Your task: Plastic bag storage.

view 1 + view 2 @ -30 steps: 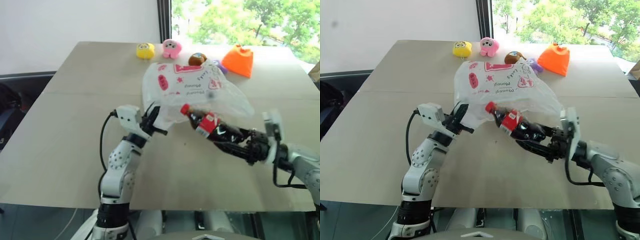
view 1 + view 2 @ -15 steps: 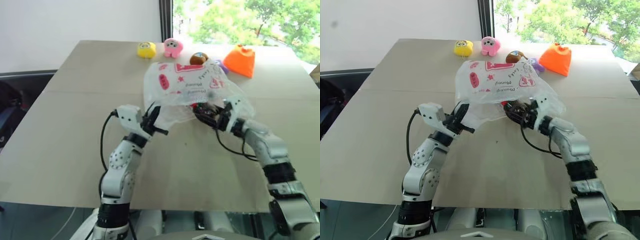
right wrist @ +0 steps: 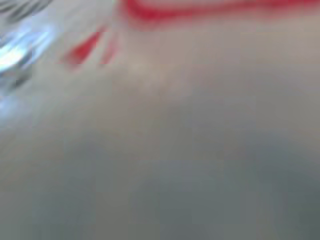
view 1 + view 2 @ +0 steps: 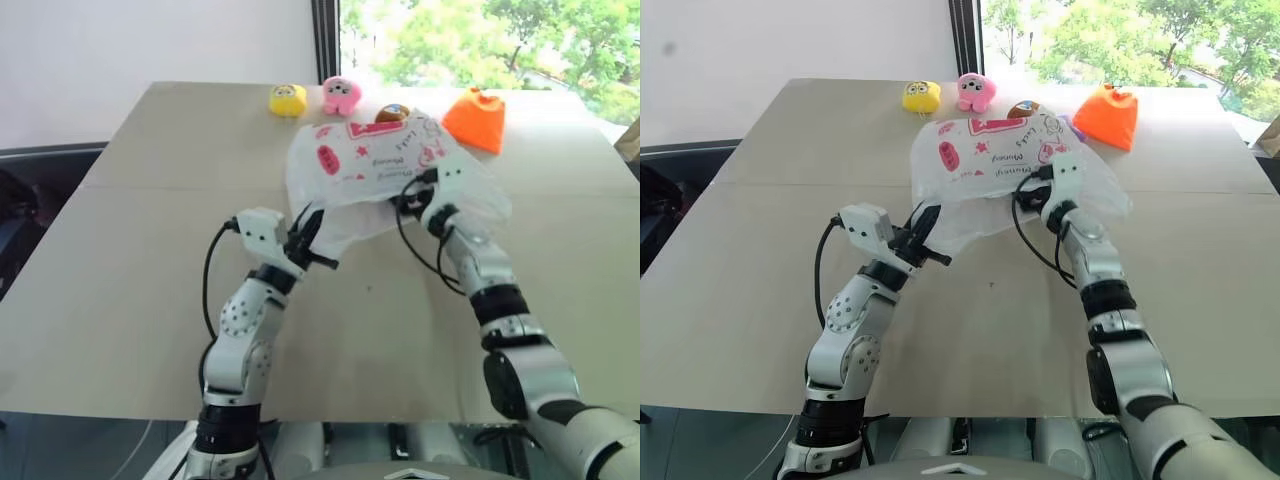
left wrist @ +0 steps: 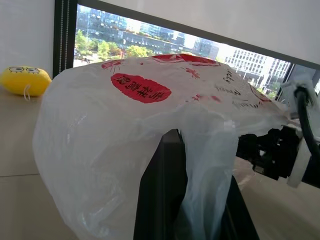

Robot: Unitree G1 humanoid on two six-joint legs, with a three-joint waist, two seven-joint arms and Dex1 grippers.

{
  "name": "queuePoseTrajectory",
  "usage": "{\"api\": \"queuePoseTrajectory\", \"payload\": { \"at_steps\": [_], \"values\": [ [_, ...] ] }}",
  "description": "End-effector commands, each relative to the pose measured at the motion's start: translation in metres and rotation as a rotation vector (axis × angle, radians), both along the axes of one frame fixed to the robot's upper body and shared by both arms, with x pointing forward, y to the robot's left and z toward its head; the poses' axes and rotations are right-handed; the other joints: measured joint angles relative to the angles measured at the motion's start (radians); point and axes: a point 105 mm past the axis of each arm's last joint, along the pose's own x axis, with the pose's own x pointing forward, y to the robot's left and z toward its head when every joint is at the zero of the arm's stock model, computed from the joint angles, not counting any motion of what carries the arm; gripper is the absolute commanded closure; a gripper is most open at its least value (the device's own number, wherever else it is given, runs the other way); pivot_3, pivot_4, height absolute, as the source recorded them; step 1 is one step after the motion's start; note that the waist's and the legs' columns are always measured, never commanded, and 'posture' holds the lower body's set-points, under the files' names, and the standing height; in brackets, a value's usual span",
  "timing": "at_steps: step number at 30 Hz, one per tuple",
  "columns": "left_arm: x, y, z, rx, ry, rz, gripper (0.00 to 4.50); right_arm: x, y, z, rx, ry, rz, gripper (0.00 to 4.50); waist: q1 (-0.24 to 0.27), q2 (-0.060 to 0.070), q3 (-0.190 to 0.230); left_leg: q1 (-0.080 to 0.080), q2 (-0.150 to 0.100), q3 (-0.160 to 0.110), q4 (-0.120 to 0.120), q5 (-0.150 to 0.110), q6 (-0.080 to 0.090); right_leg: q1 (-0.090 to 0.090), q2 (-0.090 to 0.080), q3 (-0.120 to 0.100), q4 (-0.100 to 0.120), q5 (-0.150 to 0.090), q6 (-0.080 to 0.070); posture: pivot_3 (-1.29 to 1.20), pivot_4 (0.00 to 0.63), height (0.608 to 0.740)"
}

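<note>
Plastic bag | my left end effector pinches its rim, right end effector inside, fingers hidden, cannot tell | step: loading | next: withdraw right.

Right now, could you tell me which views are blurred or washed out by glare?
Right wrist view: wholly smeared, just red marks of the plastic bag. Left wrist view: sharp on the bag; bright window behind. Eye views: clear, though the window is overexposed.
</note>
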Motion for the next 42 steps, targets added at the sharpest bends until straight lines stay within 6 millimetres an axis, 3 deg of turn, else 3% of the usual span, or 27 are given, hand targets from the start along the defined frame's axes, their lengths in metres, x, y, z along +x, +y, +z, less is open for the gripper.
{"api": "queuePoseTrajectory", "payload": {
  "at_steps": [1, 2, 4, 6, 10, 13, 16, 21, 25, 30, 34, 39, 41, 42],
  "values": [
    [-0.003, 0.000, 0.007, 0.001, -0.033, 0.003, 4.50, -0.077, 0.010, 0.012, -0.087, -0.087, 0.388, 0.05, 0.006, 0.000, 0.000, 0.000, 0.000, -0.001, 0.000, 0.000, 0.000, 0.000, 0.000, -0.001, -0.001, 0.000, 0.000, 0.00, 0.150, 0.740],
    [-0.003, 0.000, 0.007, 0.003, -0.030, 0.003, 4.50, -0.096, 0.007, 0.010, -0.105, -0.093, 0.440, 0.05, 0.011, 0.000, 0.000, -0.001, 0.000, -0.002, 0.000, 0.000, 0.000, 0.000, -0.001, -0.001, -0.001, 0.000, 0.000, 0.00, 0.150, 0.740],
    [-0.003, 0.000, 0.006, 0.005, -0.028, 0.002, 4.50, -0.112, 0.001, 0.011, -0.131, -0.115, 0.442, 0.05, 0.007, 0.000, 0.000, -0.001, 0.000, -0.004, -0.001, 0.000, 0.000, 0.000, -0.001, 0.000, -0.002, -0.001, 0.001, 0.00, 0.150, 0.740],
    [-0.003, 0.001, 0.005, 0.013, -0.026, 0.002, 4.50, -0.115, -0.015, 0.013, -0.188, -0.159, 0.334, 0.05, -0.008, 0.000, 0.000, 0.002, 0.000, -0.004, -0.001, 0.000, 0.000, 0.000, 0.000, 0.003, 0.000, 0.000, 0.001, 0.00, 0.150, 0.740],
    [-0.003, 0.004, 0.003, 0.031, -0.022, 0.007, 4.50, -0.114, -0.087, 0.011, -0.299, -0.199, -0.029, 0.05, 0.001, -0.001, -0.001, 0.004, -0.001, -0.004, 0.000, -0.002, 0.004, 0.003, 0.002, 0.002, 0.001, 0.000, 0.001, 0.00, 0.150, 0.740],
    [-0.002, 0.006, 0.001, 0.036, -0.016, 0.003, 4.50, -0.108, -0.112, 0.020, -0.345, -0.273, -0.178, 0.05, -0.002, -0.001, -0.001, 0.003, -0.001, -0.002, 0.003, -0.001, 0.002, 0.004, 0.002, 0.002, 0.000, 0.000, 0.001, 0.00, 0.150, 0.740],
    [-0.002, 0.005, -0.001, 0.064, -0.015, -0.017, 4.50, -0.097, -0.119, 0.021, -0.360, -0.284, -0.237, 0.05, -0.009, -0.001, -0.001, 0.004, 0.000, -0.002, 0.004, 0.000, 0.000, 0.004, 0.003, 0.005, 0.001, 0.000, 0.001, 0.00, 0.150, 0.740],
    [-0.001, 0.002, -0.004, 0.109, -0.023, -0.040, 4.50, -0.077, -0.112, 0.009, -0.388, -0.246, -0.226, 0.05, -0.005, 0.000, -0.001, 0.005, 0.000, -0.001, 0.003, 0.000, 0.000, 0.004, 0.005, 0.004, 0.001, 0.000, 0.001, 0.00, 0.150, 0.740],
    [-0.001, 0.002, -0.002, 0.119, -0.035, -0.032, 4.50, -0.058, -0.126, 0.007, -0.415, -0.227, -0.323, 0.05, -0.002, 0.000, -0.001, 0.003, 0.000, 0.000, 0.003, 0.000, 0.000, 0.003, 0.003, 0.004, -0.001, 0.000, 0.001, 0.00, 0.150, 0.740],
    [0.000, 0.004, -0.003, 0.123, -0.034, -0.010, 4.50, -0.050, -0.141, 0.009, -0.378, -0.205, -0.414, 0.05, -0.001, 0.000, -0.001, 0.003, -0.001, 0.000, 0.003, 0.000, 0.000, 0.003, 0.002, 0.004, -0.001, 0.000, 0.001, 0.00, 0.150, 0.740],
    [0.001, 0.010, -0.004, 0.118, -0.033, 0.019, 4.50, -0.052, -0.142, 0.008, -0.374, -0.203, -0.408, 1.21, -0.004, 0.000, -0.001, 0.003, -0.001, 0.000, 0.002, 0.000, 0.000, 0.003, 0.002, 0.004, -0.001, 0.000, 0.001, 0.00, 0.150, 0.740],
    [0.001, 0.010, -0.003, 0.148, -0.052, 0.010, 4.50, -0.052, -0.140, 0.009, -0.369, -0.203, -0.406, 3.59, -0.004, 0.000, -0.001, 0.003, -0.001, 0.000, 0.002, 0.000, 0.000, 0.003, 0.002, 0.004, 0.000, 0.000, 0.001, 0.00, 0.150, 0.740],
    [0.002, 0.014, -0.001, 0.129, -0.055, 0.019, 3.96, -0.052, -0.139, 0.010, -0.365, -0.202, -0.406, 4.48, -0.004, 0.000, -0.001, 0.003, -0.001, 0.000, 0.002, 0.000, 0.000, 0.003, 0.002, 0.004, 0.000, 0.000, 0.001, 0.00, 0.150, 0.740],
    [0.001, 0.014, 0.000, 0.108, -0.055, 0.008, 3.71, -0.052, -0.139, 0.010, -0.362, -0.200, -0.405, 4.50, -0.004, 0.000, -0.001, 0.003, -0.001, 0.000, 0.002, 0.000, 0.000, 0.003, 0.002, 0.004, 0.000, 0.000, 0.001, 0.00, 0.150, 0.740]
  ]
}}
